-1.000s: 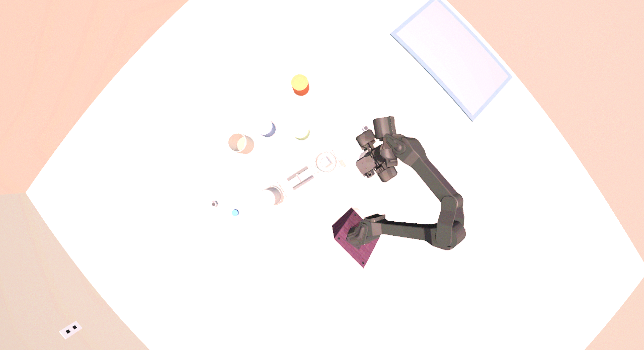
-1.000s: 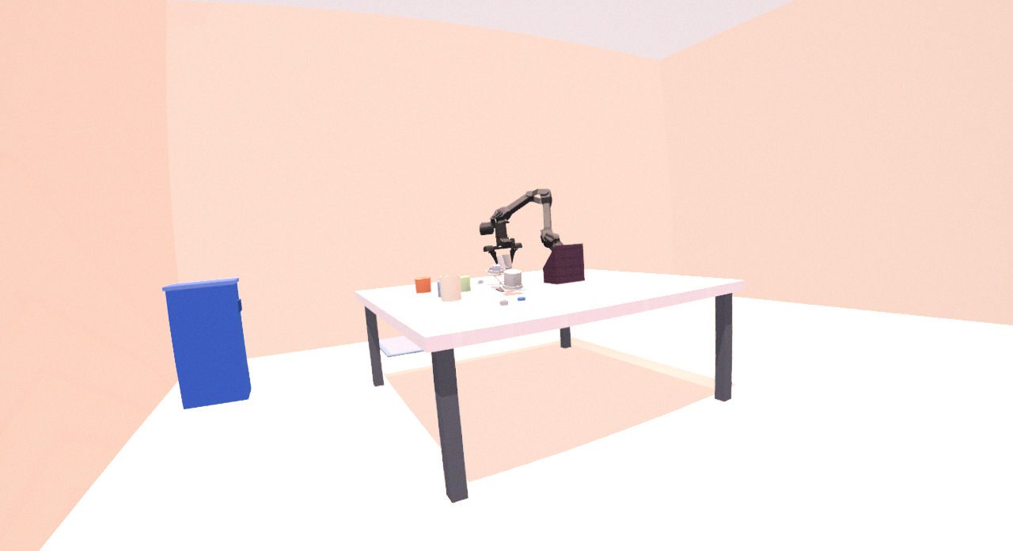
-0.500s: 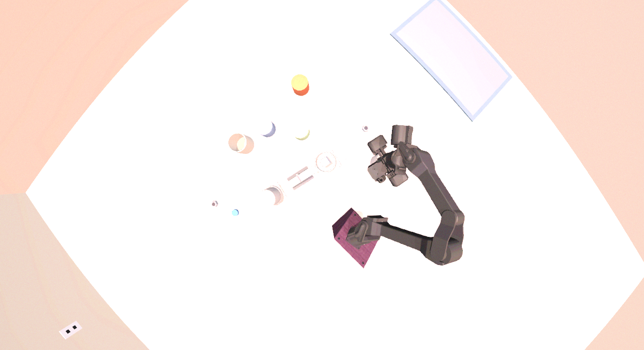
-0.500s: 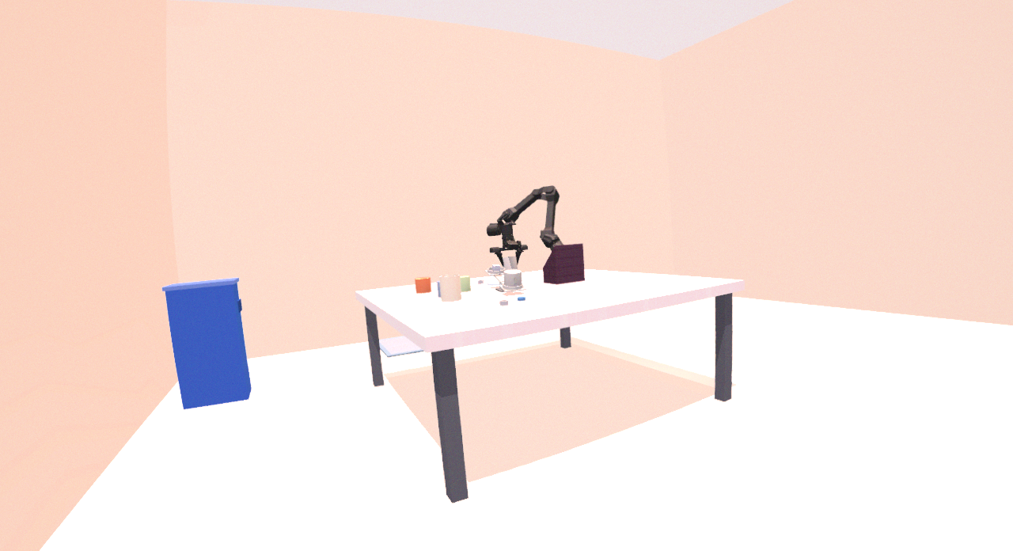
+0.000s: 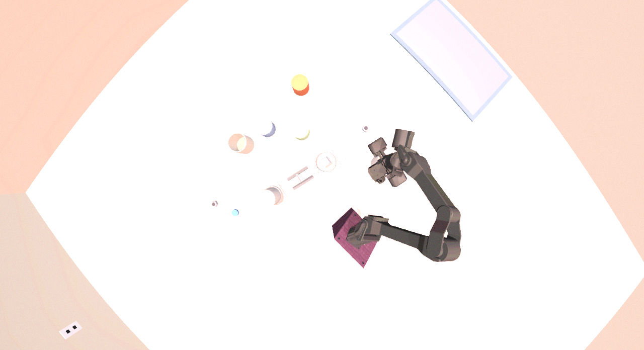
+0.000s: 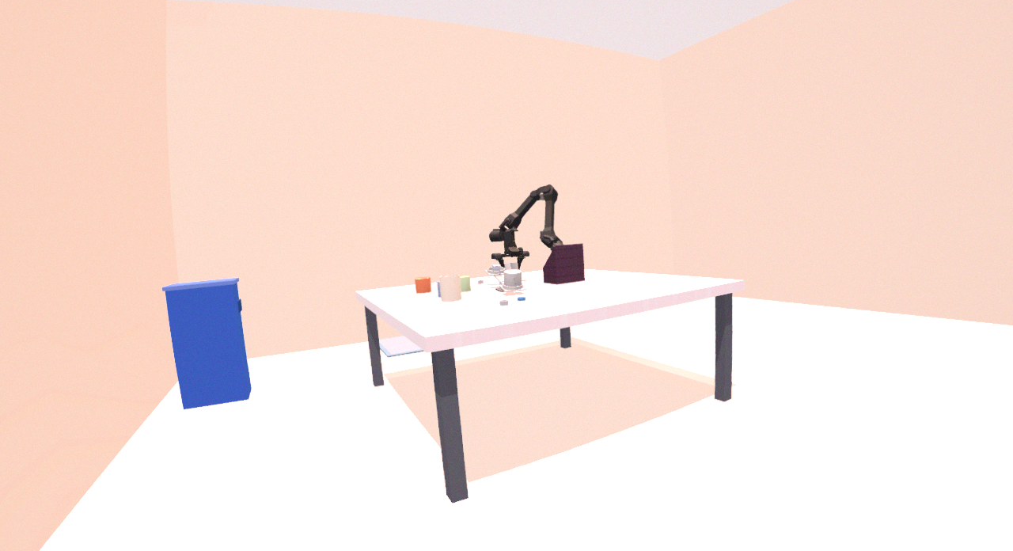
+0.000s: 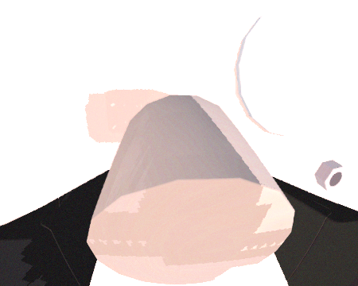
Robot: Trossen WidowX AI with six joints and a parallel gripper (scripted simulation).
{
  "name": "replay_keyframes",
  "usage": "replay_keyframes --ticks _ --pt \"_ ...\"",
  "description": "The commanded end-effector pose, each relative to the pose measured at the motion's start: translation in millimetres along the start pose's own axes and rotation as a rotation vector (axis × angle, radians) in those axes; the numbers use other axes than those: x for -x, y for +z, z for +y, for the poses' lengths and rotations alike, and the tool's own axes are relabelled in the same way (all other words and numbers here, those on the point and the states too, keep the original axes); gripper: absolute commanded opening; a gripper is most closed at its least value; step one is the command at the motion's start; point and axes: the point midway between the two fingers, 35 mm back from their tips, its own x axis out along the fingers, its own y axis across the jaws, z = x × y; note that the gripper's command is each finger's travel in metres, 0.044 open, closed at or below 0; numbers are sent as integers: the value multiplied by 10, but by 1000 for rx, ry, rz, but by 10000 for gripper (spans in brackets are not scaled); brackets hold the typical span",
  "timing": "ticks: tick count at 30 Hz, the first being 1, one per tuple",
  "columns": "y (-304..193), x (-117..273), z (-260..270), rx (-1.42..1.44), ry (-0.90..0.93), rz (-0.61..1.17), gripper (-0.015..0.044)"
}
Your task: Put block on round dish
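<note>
Beside the balance, the black end effector (image 5: 381, 160) (image 6: 511, 264) is pinching the lifted pale grey cup (image 6: 512, 265) (image 7: 187, 159), while the small white block (image 5: 328, 161) (image 6: 496, 267) is lying uncovered on one balance pan; lowering the cup over the curved rim nearby risks covering the dish

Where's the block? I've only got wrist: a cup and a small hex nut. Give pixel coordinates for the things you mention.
Observer: Top view has the block (image 5: 328, 161) (image 6: 495, 267) exposed on one end of the balance (image 5: 302, 182) (image 6: 499, 289).
Operator: Second balance cup?
Observer: The second cup (image 5: 273, 196) (image 6: 512, 279) is standing on the opposite end, clear of the arm (image 5: 432, 186) (image 6: 548, 214).
Operator: Anything past that end?
Observer: A small blue disc (image 5: 235, 212) (image 6: 521, 298) lies on the table (image 5: 288, 280) (image 6: 601, 306).
</note>
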Motion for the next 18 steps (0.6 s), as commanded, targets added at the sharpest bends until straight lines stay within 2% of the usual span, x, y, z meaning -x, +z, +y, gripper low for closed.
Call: replay_keyframes --ticks 1,18 --pt "17 -71 0 7 1 -7 0" --pt "18 -287 1 8 2 -6 0"
